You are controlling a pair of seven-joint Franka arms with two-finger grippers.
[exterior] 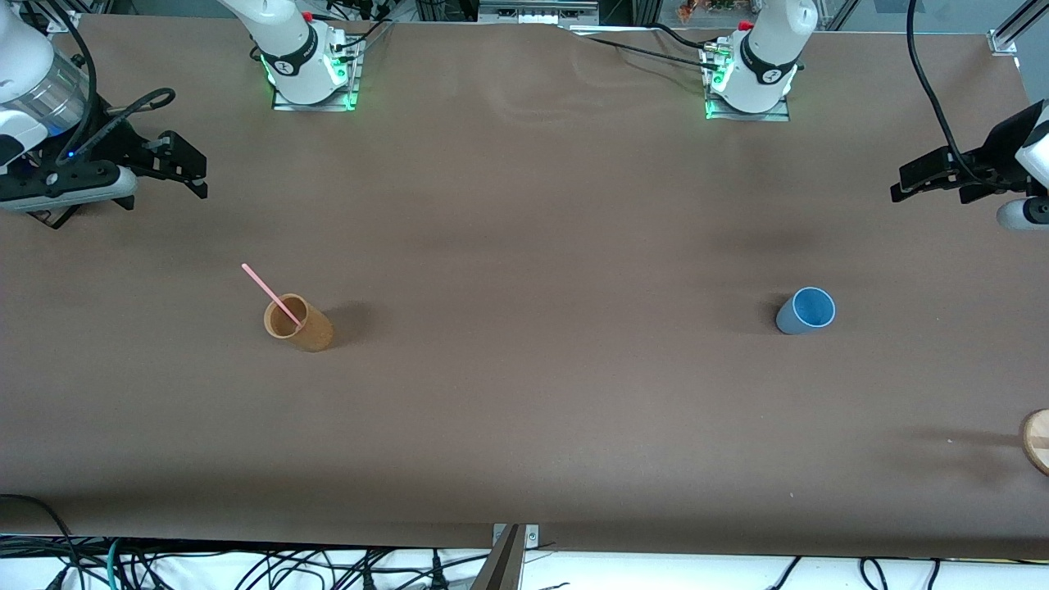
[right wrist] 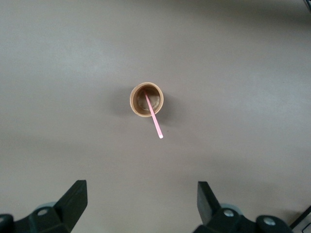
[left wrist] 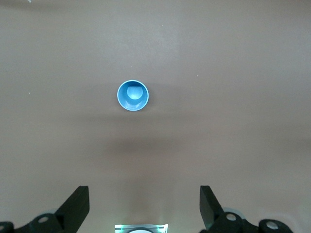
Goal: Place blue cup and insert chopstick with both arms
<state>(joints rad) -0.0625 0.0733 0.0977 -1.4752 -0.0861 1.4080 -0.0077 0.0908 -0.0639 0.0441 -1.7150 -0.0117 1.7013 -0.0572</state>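
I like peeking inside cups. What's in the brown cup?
A pink chopstick stands leaning in the brown cup, poking out above the rim. Nothing else shows on its bottom.

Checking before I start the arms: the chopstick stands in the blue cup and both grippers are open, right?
Not quite. The chopstick stands in the brown cup, as the right wrist view shows; the blue cup is empty. Left gripper and right gripper are open.

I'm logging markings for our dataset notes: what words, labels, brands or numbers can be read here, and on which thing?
None can be read.
Blue cup: plain, no print.
Brown cup and chopstick: no marks.
Round emblems on the arm bases: too small to read.
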